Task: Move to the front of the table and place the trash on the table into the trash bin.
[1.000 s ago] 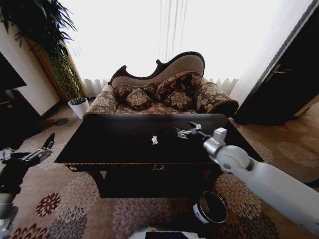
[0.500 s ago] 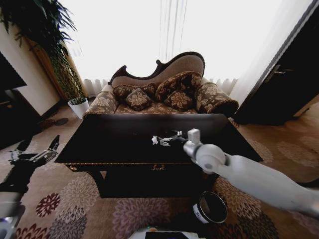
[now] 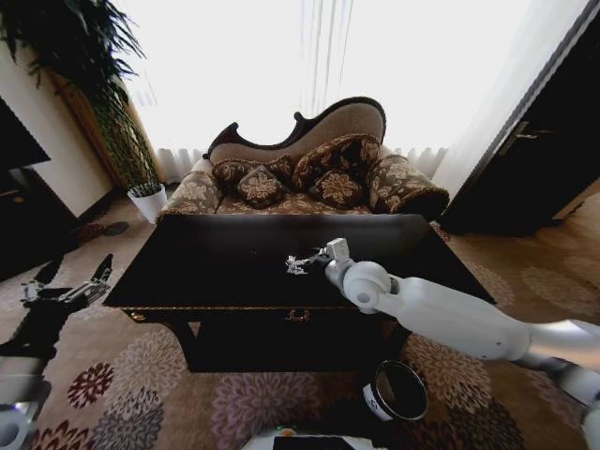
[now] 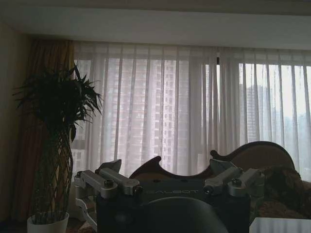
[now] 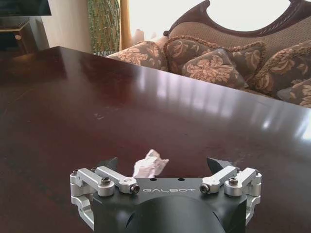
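Left tool (image 3: 67,292), lower left of the frame, hangs beside the tabletop (image 3: 216,267), fingers spread. At centre frame we have the right tool (image 3: 302,264) spread around the tissue wad (image 5: 150,165): small, white, crumpled, lying mid-tabletop. Step in hand, we judge: grasping. Next requirement: pinch, lift, carry to the trash bin (image 3: 397,391), lower right.

1. Daylight is pouring through sheer white curtains (image 3: 319,66) across the far wall
2. A carved-back sofa (image 3: 309,169) is sitting beneath them, carrying floral cushions (image 3: 335,186)
3. A tall leafy plant (image 3: 80,56) is standing in a white pot (image 3: 147,201) nearby
4. A flower-patterned carpet (image 3: 122,384) is covering the floor
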Available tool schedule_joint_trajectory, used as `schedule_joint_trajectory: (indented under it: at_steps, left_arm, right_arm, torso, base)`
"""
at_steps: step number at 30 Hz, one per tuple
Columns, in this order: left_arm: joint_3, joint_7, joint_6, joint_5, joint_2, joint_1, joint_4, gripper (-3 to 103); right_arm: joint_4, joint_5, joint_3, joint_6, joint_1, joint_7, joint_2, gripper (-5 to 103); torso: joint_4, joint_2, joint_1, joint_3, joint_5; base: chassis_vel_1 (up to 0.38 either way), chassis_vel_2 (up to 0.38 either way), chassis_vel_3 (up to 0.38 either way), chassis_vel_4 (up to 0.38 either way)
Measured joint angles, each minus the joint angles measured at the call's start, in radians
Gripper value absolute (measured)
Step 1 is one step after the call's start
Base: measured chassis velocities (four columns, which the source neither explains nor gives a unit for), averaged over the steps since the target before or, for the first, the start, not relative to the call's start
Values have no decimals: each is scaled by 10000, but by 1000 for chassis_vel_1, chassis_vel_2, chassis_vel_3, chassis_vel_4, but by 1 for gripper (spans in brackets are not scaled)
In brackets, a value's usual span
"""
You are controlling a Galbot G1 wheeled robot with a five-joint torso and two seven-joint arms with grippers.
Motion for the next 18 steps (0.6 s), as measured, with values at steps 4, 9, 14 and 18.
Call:
schedule_joint_trajectory:
  at_steps: [4,9,14,18]
  left_arm:
    - [25,12,-17,39,-26,-4,5,100]
    - [15,19,-42,42,5,-5,58,100]
    - [13,20,-48,44,29,-32,106,100]
    - [57,21,-50,64,45,-59,122,100]
  right_arm:
    - [-273,-108,-243,36,109,15,200,100]
    - [-440,-187,-333,52,121,-6,256,100]
    - [-463,-225,-331,84,53,-137,174,100]
    - [-331,-183,-248,90,18,-220,47,92]
  torso:
    - [0,0,0,0,0]
    - [0,-1,0,0,0]
    - [0,0,-1,-1,0]
    - [0,0,-1,0,0]
  base:
    - [0,0,0,0]
    - [0,0,0,0]
    - [0,0,0,0]
    - [0,0,0,0]
